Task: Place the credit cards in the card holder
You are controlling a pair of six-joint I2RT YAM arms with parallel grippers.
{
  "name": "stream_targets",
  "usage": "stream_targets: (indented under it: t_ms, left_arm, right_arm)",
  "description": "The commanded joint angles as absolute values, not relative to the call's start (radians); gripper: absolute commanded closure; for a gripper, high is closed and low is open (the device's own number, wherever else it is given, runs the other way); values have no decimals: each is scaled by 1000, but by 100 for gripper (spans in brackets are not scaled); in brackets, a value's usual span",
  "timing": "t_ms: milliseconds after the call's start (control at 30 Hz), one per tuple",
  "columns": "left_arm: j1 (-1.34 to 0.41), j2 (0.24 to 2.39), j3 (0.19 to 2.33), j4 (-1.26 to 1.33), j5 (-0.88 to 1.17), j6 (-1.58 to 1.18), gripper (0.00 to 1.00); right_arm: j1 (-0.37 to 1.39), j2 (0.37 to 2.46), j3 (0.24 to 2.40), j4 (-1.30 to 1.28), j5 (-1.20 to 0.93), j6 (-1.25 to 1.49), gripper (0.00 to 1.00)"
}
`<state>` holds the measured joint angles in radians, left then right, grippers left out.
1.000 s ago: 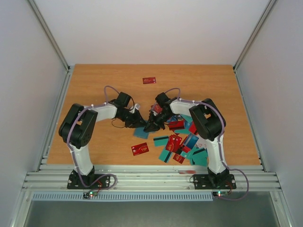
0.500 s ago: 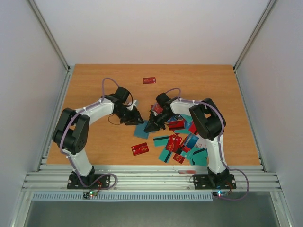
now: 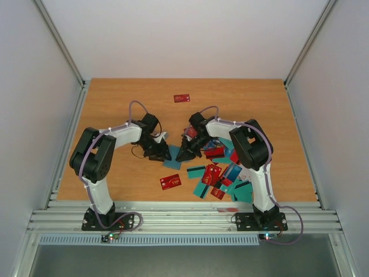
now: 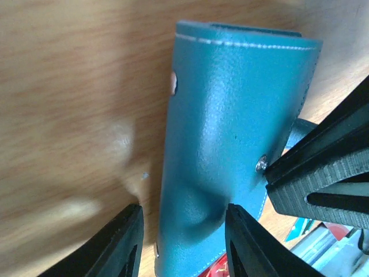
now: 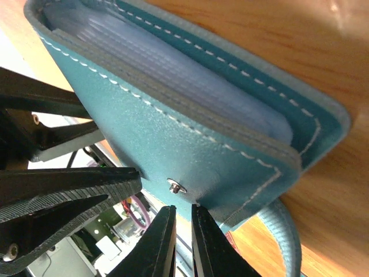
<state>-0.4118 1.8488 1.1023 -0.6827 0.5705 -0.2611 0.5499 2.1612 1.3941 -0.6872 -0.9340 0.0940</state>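
Nearest the arm bases, the credit cards (image 3: 214,176) lie in a loose heap on the right of the table (image 3: 115,98). Just beyond, the card holder (image 4: 230,115) lies mid-table between the arms. The right gripper (image 5: 180,231) rests nearly shut against it by the snap, apparently to hold it open, while the left gripper (image 4: 184,248) stands spread astride the other end, unclamped. Farthest off sits a lone red card (image 3: 182,98).

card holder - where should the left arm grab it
Grip the card holder at its free end, across its narrow width, coming from the left: the right gripper rests against the snap edge on the other side, and the open jaws of the left gripper straddle that end.
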Motion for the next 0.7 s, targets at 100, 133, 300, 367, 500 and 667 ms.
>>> stream_targets:
  t_ms: [100,133,300,367,500,667]
  left_arm:
    - [-416,1854,1020,-559,668,-330,65]
    - [-416,1852,1006,-548,678,-344,66]
    - [-416,1822,970,-517,710,-413,68]
    - [-416,1805,964,-510,730,-434,68]
    - [-416,1776,981,-533,702,-431,66]
    - [-414,1774,1016,-539,632,-416,53]
  right_arm:
    - [544,2216,1423,-788,-772,50,89]
    - [545,2217,1428,-793,-770,47,89]
    - [544,2214,1457,-815,-760,41,89]
    - [544,2211,1468,-820,-758,40,88]
    - [545,2209,1477,-828,-758,41,88]
    - [544,2206,1469,-824,-761,47,88]
